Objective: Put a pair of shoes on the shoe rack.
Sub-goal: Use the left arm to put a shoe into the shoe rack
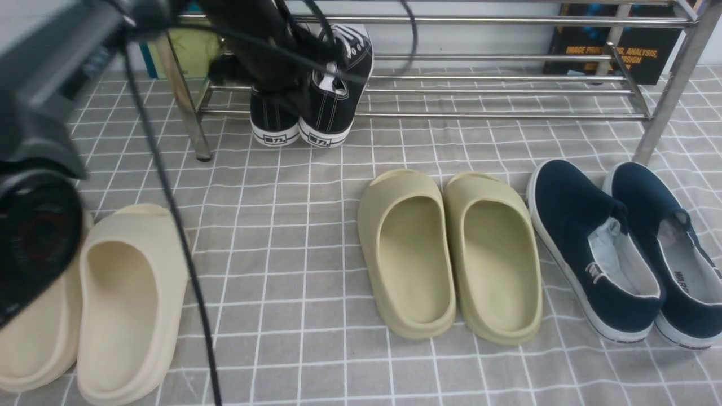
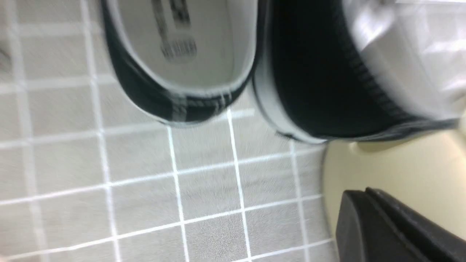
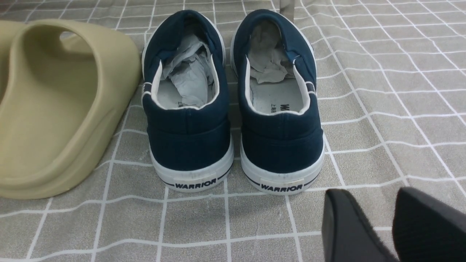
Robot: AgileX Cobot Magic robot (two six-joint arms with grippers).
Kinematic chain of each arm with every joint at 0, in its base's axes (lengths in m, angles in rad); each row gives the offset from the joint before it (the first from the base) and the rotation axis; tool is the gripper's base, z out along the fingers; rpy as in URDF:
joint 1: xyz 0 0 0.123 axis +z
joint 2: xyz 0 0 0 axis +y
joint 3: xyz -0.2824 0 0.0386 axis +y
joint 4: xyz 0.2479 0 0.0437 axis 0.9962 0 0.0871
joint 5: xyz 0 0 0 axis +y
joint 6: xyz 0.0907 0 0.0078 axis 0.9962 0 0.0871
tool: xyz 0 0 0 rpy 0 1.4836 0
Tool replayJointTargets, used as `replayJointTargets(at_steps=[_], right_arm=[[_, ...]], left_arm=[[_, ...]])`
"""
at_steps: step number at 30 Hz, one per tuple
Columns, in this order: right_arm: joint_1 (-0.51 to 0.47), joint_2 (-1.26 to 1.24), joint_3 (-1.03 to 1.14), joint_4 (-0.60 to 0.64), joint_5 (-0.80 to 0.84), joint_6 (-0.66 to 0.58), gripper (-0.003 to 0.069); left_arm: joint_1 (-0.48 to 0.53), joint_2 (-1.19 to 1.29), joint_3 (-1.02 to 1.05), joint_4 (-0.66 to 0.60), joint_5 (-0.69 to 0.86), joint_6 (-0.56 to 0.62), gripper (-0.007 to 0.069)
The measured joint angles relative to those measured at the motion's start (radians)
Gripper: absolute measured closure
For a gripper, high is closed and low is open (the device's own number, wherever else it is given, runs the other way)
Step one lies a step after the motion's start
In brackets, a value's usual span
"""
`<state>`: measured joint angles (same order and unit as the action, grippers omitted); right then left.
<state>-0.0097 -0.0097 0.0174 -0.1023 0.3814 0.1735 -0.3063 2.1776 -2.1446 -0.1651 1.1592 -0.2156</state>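
Fingers of the left gripper: pressed together, nothing between them. Wrist view blurred, but only one dark wedge with a thin seam shows.

Sneakers: side by side on the lower tubes of the shoe rack, near its left end. Heels face the robot and overhang the front tube; toes point to the wall and sit higher.

Key relation: sneaker heels lie just ahead of the left fingertips. Long axis of each shoe runs front to back, crossing the tubes and roughly in line with the left arm's reach.

Right gripper: fingers slightly apart, holding nothing, low over the checked cloth behind the navy slip-ons. Well apart from the sneakers, so the left arm is the nearer one.

Judgement: placement looks not yet done. A pull-back along the shoe axis would need to avoid catching the overhanging heels.
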Motion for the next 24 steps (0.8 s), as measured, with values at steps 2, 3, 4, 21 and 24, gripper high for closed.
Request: replayJointTargets(at_steps=[2, 3, 4, 21, 24], right_arm=[[0.0, 0.0, 0.0, 0.0, 0.0, 0.0, 0.0419], [0.0, 0.0, 0.0, 0.0, 0.0, 0.0, 0.0419], [0.0, 0.0, 0.0, 0.0, 0.0, 0.0, 0.0419], [0.0, 0.0, 0.0, 0.0, 0.0, 0.0, 0.0419], [0.0, 0.0, 0.0, 0.0, 0.0, 0.0, 0.0419]], left_arm=[[-0.008, 0.048, 0.0, -0.014, -0.019, 0.001, 0.0638], [-0.01, 0.071, 0.001, -0.021, -0.04, 0.001, 0.0638], [-0.011, 0.086, 0.001, -0.026, -0.055, 0.001, 0.0638], [-0.018, 0.106, 0.006, -0.075, -0.221, -0.075, 0.0638], [-0.018, 0.078, 0.006, -0.066, -0.136, -0.069, 0.0638]])
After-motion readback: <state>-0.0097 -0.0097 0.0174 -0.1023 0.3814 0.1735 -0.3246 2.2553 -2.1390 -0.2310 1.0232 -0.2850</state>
